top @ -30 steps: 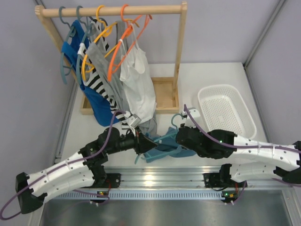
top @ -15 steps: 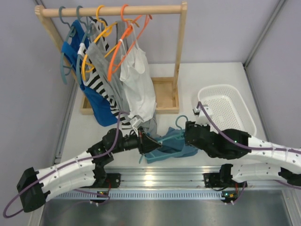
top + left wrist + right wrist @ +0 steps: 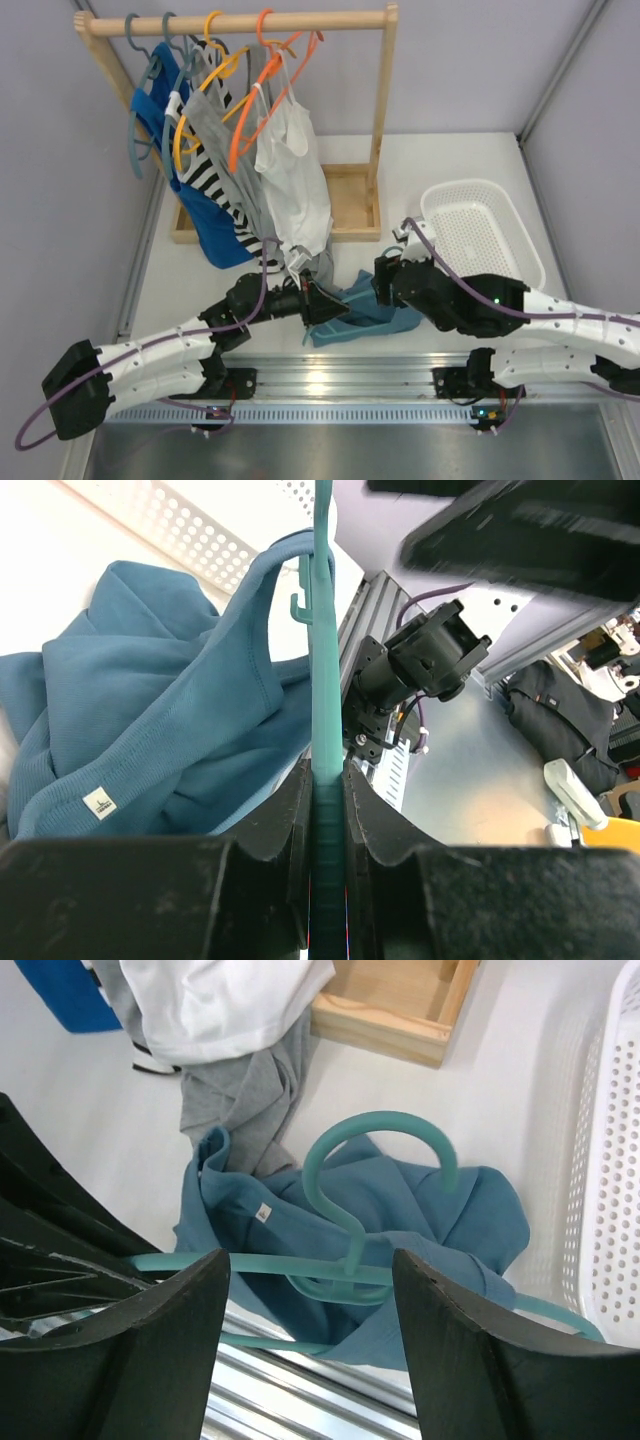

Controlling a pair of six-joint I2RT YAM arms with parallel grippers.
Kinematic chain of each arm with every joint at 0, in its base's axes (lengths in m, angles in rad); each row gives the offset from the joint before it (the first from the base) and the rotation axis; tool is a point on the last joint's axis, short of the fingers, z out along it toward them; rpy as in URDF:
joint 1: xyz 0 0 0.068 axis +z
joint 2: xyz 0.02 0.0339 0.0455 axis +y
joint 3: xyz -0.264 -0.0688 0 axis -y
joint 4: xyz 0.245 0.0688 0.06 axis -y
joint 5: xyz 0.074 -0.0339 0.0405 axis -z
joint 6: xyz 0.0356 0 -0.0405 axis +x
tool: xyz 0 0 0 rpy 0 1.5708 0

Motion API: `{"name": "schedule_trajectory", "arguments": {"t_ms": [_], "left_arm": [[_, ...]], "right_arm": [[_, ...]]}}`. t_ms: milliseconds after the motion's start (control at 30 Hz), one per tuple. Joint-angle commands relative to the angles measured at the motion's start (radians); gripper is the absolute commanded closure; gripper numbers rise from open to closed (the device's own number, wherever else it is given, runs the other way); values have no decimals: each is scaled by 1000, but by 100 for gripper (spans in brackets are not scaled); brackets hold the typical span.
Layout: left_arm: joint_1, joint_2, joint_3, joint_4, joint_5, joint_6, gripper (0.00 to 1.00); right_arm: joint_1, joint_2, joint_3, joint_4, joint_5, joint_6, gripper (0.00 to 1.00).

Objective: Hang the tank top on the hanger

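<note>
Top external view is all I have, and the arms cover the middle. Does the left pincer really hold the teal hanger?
Observer: Yes. In the left wrist view the left pincer is shut on the hanger; its thin bar sits clamped between the jaws.
Operator: Is the tank top on it already?
Observer: Partly. One strap of the tank top appears to loop over the hanger's arm; the rest lies bunched beside it.
Operator: And the right pincer?
Observer: The right wrist view shows the right pincer open, holding nothing, above the hanger's hook, which is held up above the fabric.
</note>
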Motion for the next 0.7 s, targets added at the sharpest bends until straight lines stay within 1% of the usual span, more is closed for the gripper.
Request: {"name": "schedule_trajectory", "arguments": {"t_ms": [0, 33, 133, 167, 233, 267, 333, 500, 533, 600, 667], "left_arm": [[3, -2, 21, 155, 17, 18, 100], [3, 1, 25, 152, 15, 18, 100], [3, -3, 27, 141, 18, 19, 100], [3, -6, 28, 136, 15, 21, 100], [3, -8, 36, 119, 14, 29, 100], [3, -8, 38, 115, 12, 32, 100], [3, -8, 39, 113, 9, 35, 100], [3, 11, 53, 106, 34, 48, 100], [3, 14, 56, 103, 34, 48, 100], [3, 8, 53, 104, 26, 47, 100], [3, 3, 53, 93, 14, 53, 100]], "right_arm": [[-21, 51, 7, 27, -31, -12, 35], [-34, 54, -10, 34, -40, -13, 35], [-112, 21, -68, 122, -126, -48, 36], [-165, 10, -83, 148, -196, -60, 37], [-213, 1, -108, 196, -243, -79, 43], [-215, 0, -111, 202, -258, -84, 46], [-218, 8, -111, 221, -261, -88, 49], [-222, 34, -123, 257, -263, -91, 49], [-232, 33, -137, 283, -267, -93, 50], [-244, 34, -145, 291, -287, -91, 55], [-244, 36, -151, 294, -287, -85, 57]]}}
